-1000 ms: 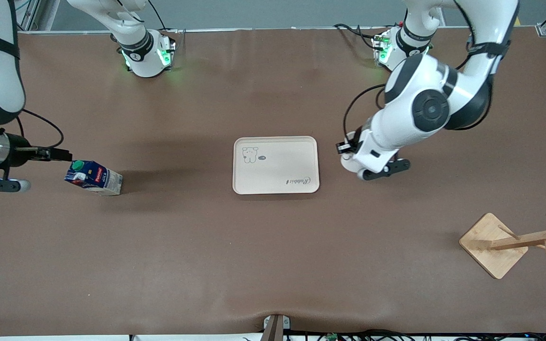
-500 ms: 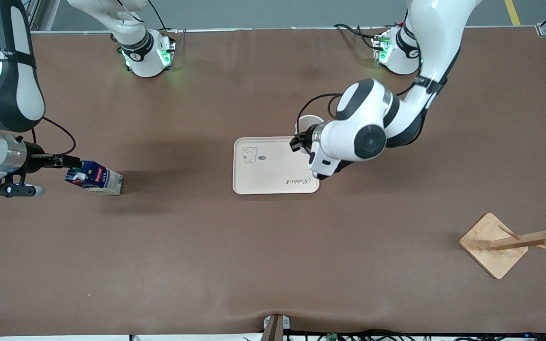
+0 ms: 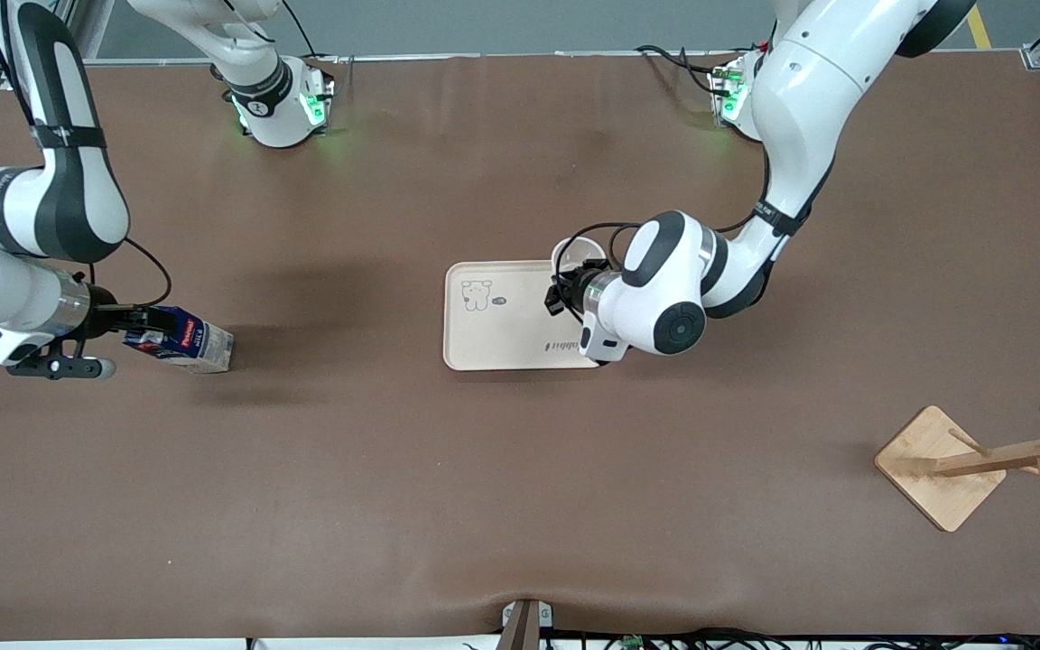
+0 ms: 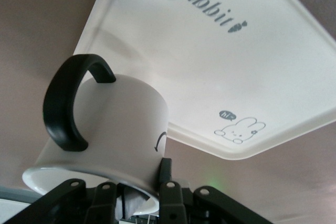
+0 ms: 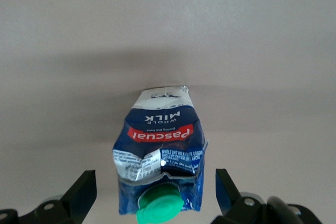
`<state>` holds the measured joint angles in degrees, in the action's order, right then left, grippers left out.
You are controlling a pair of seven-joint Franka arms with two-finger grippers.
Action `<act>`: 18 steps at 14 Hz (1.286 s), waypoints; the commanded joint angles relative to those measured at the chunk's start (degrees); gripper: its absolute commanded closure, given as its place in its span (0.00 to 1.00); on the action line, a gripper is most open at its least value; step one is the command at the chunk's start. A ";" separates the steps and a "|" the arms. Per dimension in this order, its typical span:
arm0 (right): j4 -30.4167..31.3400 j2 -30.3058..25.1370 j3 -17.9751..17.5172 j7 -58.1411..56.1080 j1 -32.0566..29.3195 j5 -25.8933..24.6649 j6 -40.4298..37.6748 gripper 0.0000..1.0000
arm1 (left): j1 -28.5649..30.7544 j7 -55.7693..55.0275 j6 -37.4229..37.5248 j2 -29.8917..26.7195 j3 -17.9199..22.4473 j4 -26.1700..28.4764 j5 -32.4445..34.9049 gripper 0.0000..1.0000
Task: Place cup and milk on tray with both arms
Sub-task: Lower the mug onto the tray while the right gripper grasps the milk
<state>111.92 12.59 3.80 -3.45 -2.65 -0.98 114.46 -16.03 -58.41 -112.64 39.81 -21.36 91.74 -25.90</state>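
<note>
Cup (image 4: 113, 129), smooth white ceramic with a black loop handle, is hanging over the tray's (image 3: 493, 348) corner, its rim pinched in the left tool (image 3: 563, 293). Lowering it level onto the flat cream surface, clear of the raised rim, looks wise. Milk (image 3: 179, 338), a creased blue carton with a green cap, is sitting on the brown worktop (image 3: 520, 487), well apart from the tray, the right tool (image 5: 155, 195) spread wide around its top.

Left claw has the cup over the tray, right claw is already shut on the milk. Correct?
Not quite. The right claw is open: the right wrist view shows its fingers apart on either side of the milk, not touching it. The rest holds: the left claw holds the cup over the tray.
</note>
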 commanded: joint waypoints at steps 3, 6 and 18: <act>4.09 -0.82 -0.55 0.55 -0.86 -1.04 4.98 0.00 | -0.93 -1.27 -1.09 3.34 0.62 -2.71 -0.55 1.00; 4.27 0.50 -0.55 0.55 -0.95 -1.04 7.18 0.03 | -1.37 -1.10 -1.09 3.96 0.62 -2.71 -0.38 1.00; -0.98 -0.38 -0.72 -0.16 -0.60 -0.95 -6.67 1.00 | -0.49 -4.43 -0.12 0.20 0.88 -9.20 1.28 0.00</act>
<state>113.62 12.97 3.87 -3.50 -2.65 -1.13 112.28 -16.34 -60.06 -114.70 43.17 -21.04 84.45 -25.84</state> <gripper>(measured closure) 0.326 0.132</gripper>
